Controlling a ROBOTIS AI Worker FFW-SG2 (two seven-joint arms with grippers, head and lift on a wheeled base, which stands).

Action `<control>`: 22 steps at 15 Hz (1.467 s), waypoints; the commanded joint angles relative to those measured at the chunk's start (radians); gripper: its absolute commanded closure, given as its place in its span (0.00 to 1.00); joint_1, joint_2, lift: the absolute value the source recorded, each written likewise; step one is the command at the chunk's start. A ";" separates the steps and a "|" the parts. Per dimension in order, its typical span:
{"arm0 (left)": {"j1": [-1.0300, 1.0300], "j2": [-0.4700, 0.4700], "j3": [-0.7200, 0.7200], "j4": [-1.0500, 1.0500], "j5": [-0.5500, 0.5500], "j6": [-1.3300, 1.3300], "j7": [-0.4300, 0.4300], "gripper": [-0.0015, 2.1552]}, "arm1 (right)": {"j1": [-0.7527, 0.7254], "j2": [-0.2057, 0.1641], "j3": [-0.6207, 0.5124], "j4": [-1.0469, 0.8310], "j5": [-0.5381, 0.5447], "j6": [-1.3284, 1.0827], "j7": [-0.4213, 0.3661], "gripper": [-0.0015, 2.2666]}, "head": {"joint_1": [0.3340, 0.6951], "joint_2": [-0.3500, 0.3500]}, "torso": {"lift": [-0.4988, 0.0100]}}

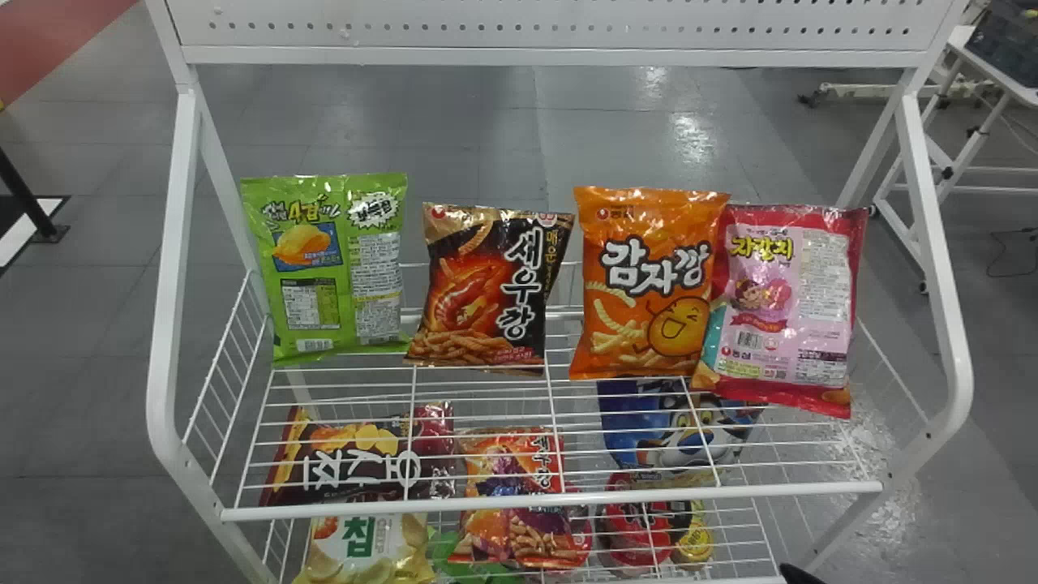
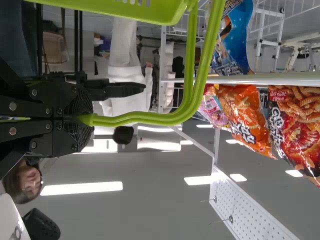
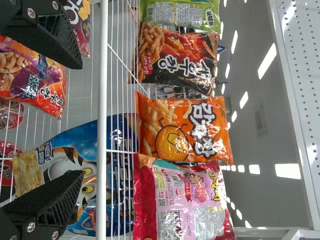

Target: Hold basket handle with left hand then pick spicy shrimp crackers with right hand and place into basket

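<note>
right gripper [image 1: 799, 574]: at near edge, r of ctr, in head view; fingers wide apart, nothing held. in right wrist view, both tips of right gripper [image 3: 80, 120] are on the near side of the rack, apart from the upper bags. left gripper [image 2: 82, 119]: fingers closed on the green basket handle [image 2: 205, 65], w/ basket [image 2: 125, 10] hanging from it.

rack [image 1: 551, 500]: white wire, 2 shelves seen. task item = spicy shrimp crackers [image 1: 486, 292], blk/red bag, upright on upper shelf, 2nd from l, btwn green bag [image 1: 377, 268] & orange bag [image 1: 649, 284]. little or no gap each side, so close to nbrs. green bag is far-l of the row. orange bag is 3rd, & its r edge meets the pink/red bag [image 1: 787, 300] at r end.

lwr shelf, seen thru upper wires: dark bag [image 1: 349, 454] on its side at l, w/ pale chip bag [image 1: 365, 543] nearer. orange/purple bag [image 1: 511, 487] approx mid, nearer than the spicy shrimp crackers & a level down. blue tiger bag [image 1: 681, 422] to r, below orange bag; red pack [image 1: 636, 519] nearer than it, w/ yellow pack [image 1: 692, 539] just r.

perforated panel [image 1: 551, 28] across far side of rack, above the bags. grey floor [image 1: 73, 365] around; white table [image 1: 1001, 77] at far r.
</note>
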 commanded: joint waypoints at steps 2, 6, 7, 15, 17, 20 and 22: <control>-0.005 0.002 -0.011 0.006 -0.003 0.000 -0.013 0.99 | -0.001 0.001 0.002 0.000 0.001 -0.009 -0.006 0.02 | 1.00 0.42 | 0.96; -0.005 0.003 -0.016 0.008 -0.003 0.000 -0.013 0.99 | 0.001 0.001 0.005 0.000 0.007 -0.022 -0.006 0.02 | 1.00 0.42 | 0.96; -0.005 0.003 -0.016 0.009 -0.003 0.000 -0.013 0.99 | 0.002 0.001 0.006 0.000 0.007 -0.025 -0.006 0.02 | 1.00 0.42 | 0.96; -0.005 0.002 -0.023 0.012 -0.003 -0.003 -0.013 0.99 | 0.007 0.001 0.091 -0.160 0.026 0.175 -0.014 0.02 | 1.00 0.51 | 0.96; -0.005 0.003 -0.023 0.012 -0.003 -0.012 -0.013 0.99 | -0.024 0.001 0.124 -0.209 0.041 0.273 -0.038 0.02 | 1.00 0.55 | 0.96; -0.004 0.010 -0.023 0.014 -0.003 -0.012 -0.013 0.99 | -0.090 0.001 0.189 -0.248 0.082 0.380 -0.090 0.02 | 1.00 0.64 | 0.96; -0.004 0.011 -0.023 0.014 -0.003 -0.012 -0.013 0.99 | -0.141 0.001 0.230 -0.259 0.105 0.451 -0.124 0.02 | 1.00 0.69 | 0.96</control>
